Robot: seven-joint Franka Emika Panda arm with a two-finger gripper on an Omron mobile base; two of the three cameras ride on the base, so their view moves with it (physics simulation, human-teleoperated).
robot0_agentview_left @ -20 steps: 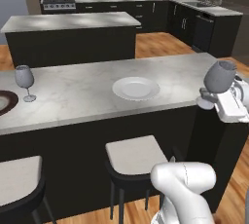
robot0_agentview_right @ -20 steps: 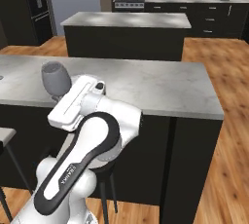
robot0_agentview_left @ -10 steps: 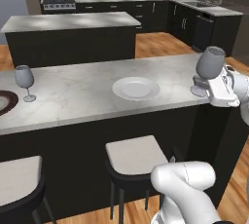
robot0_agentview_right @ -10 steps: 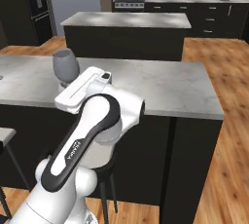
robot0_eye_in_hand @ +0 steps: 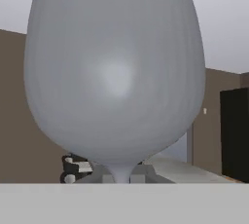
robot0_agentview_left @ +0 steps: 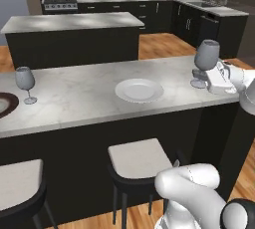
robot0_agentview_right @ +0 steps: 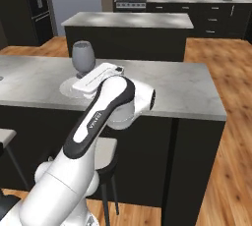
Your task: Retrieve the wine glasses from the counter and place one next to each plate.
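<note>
My gripper point(robot0_agentview_left: 203, 79) is shut on the stem of a grey see-through wine glass point(robot0_agentview_left: 206, 55), held upright over the right end of the bar top point(robot0_agentview_left: 74, 93). Its foot is close above the surface, to the right of the plain white plate point(robot0_agentview_left: 139, 90). I cannot tell whether the foot touches. From the right base view the held wine glass point(robot0_agentview_right: 83, 56) stands above the white plate's edge point(robot0_agentview_right: 66, 90). Its bowl point(robot0_eye_in_hand: 116, 72) looms in the hand view. A second wine glass point(robot0_agentview_left: 25, 81) stands beside the dark-rimmed plate point(robot0_agentview_left: 6, 104) at the left.
Two padded stools point(robot0_agentview_left: 139, 158) stand tucked under the bar top's near side. A dark island point(robot0_agentview_left: 74, 34) lies beyond it, with wood floor between. The counter point(robot0_agentview_right: 211, 0) with dark drawers, a microwave and small appliances runs along the back wall.
The gripper has carried the wine glass forward and slightly up, from in front of the bar top's near edge to over its surface near the white plate. The base has not moved.
</note>
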